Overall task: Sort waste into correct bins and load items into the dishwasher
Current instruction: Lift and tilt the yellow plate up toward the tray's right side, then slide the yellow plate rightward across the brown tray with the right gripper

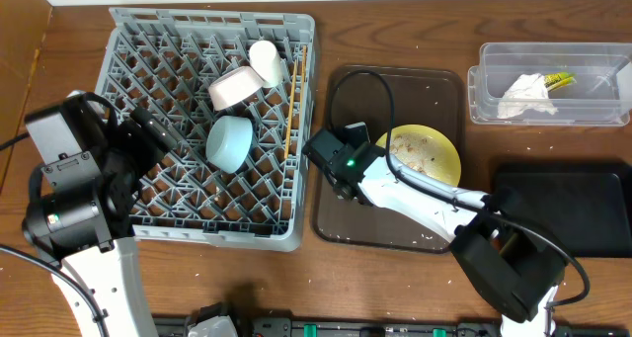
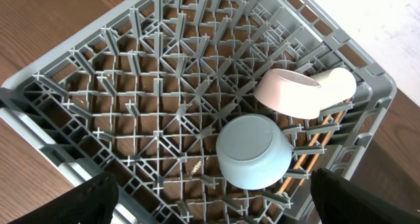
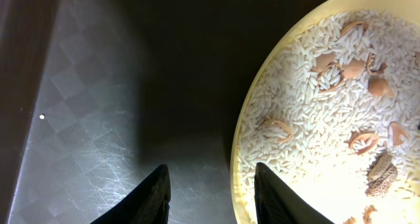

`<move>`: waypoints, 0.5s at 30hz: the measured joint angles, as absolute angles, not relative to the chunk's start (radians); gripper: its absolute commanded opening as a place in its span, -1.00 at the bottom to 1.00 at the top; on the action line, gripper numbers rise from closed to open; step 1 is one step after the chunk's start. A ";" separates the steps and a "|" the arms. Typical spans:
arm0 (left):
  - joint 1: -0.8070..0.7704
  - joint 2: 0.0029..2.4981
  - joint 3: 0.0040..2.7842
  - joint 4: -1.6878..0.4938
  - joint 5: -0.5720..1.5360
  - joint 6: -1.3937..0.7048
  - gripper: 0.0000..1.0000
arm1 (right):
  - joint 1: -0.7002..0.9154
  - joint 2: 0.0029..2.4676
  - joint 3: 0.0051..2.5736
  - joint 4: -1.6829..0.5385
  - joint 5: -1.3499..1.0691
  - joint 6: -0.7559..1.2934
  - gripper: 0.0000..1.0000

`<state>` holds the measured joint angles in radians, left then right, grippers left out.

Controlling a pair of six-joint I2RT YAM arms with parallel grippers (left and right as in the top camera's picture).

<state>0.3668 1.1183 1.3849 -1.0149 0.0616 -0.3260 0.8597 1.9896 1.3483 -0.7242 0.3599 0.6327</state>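
Over the brown tray point(image 1: 434, 95), the right jaws stood parted astride the left rim of the yellow plate point(image 1: 444, 164), not pinching. Stiff, slick, carrying loose rice point(image 3: 308, 86), it likely wanted a level rim grip. Farther left, the left jaws hung wide over the dish rack point(image 1: 212, 19); the plate's underside was hidden.

Overhead, the right arm point(image 1: 415, 194) hid the left rim of the yellow plate point(image 1: 439, 154) and the near-left corner of the black bin point(image 1: 583, 204). The chopsticks point(image 2: 315, 145) ran to the right of the light-blue bowl point(image 2: 252, 152). The right wrist picture's edges cropped the plate.
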 measured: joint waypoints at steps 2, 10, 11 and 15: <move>0.367 1.118 1.385 -1.015 0.062 -0.326 0.89 | 0.860 1.990 1.344 -0.720 0.359 0.646 -0.35; 0.367 1.118 1.385 -1.015 0.062 -0.326 0.89 | 0.860 1.991 1.334 -0.715 0.345 0.664 -0.38; 0.367 1.118 1.385 -1.015 0.062 -0.326 0.89 | 0.860 1.994 1.334 -0.714 0.342 0.665 -0.38; 0.367 1.118 1.385 -1.015 0.062 -0.326 0.89 | 0.860 2.018 1.334 -0.714 0.336 0.667 -0.42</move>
